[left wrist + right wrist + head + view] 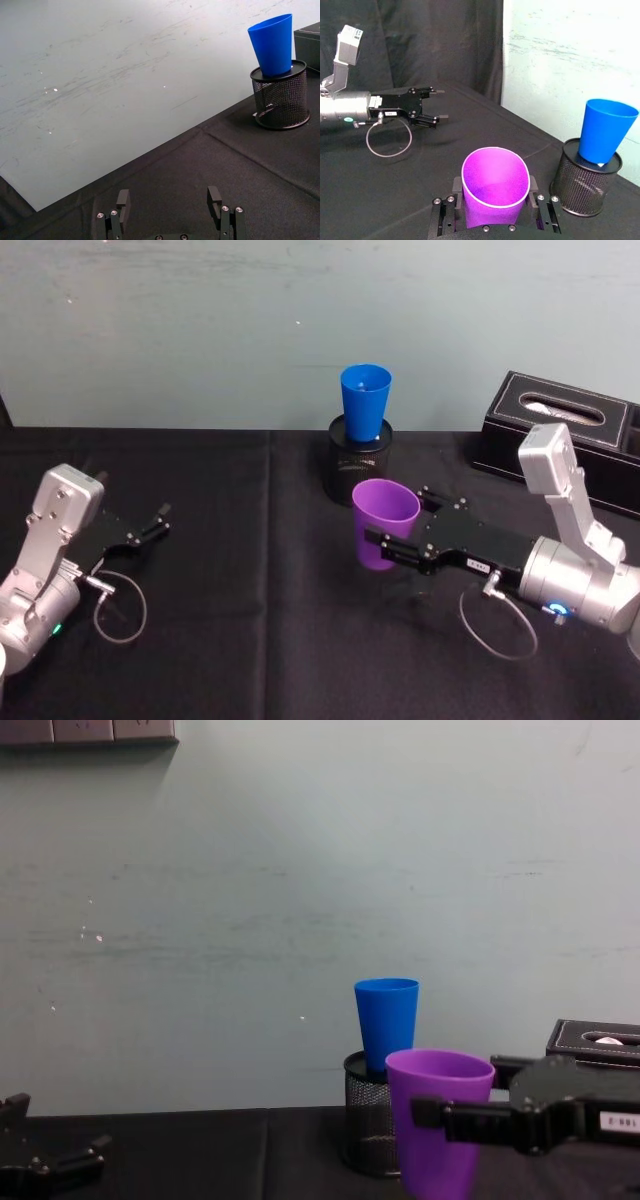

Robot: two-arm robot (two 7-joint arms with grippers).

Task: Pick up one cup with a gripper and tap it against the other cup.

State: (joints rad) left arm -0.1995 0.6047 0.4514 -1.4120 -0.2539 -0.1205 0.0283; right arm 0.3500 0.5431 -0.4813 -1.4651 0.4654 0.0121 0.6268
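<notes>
Purple cup (383, 525) gripped by the right end effector (394, 512), near the blue cup (365, 400); left end effector (160, 520) open, idle

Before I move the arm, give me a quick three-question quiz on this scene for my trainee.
1. True or false: the purple cup touches the blue cup.
2. The blue cup stands on: A a bowl, B a black mesh holder, C a drawer.
3. Fill in: the ___ gripper grips the purple cup.
Key: 1 false, they are apart. 2 B. 3 right: the right gripper is shut on it, and the left gripper sits open at the left.
</notes>
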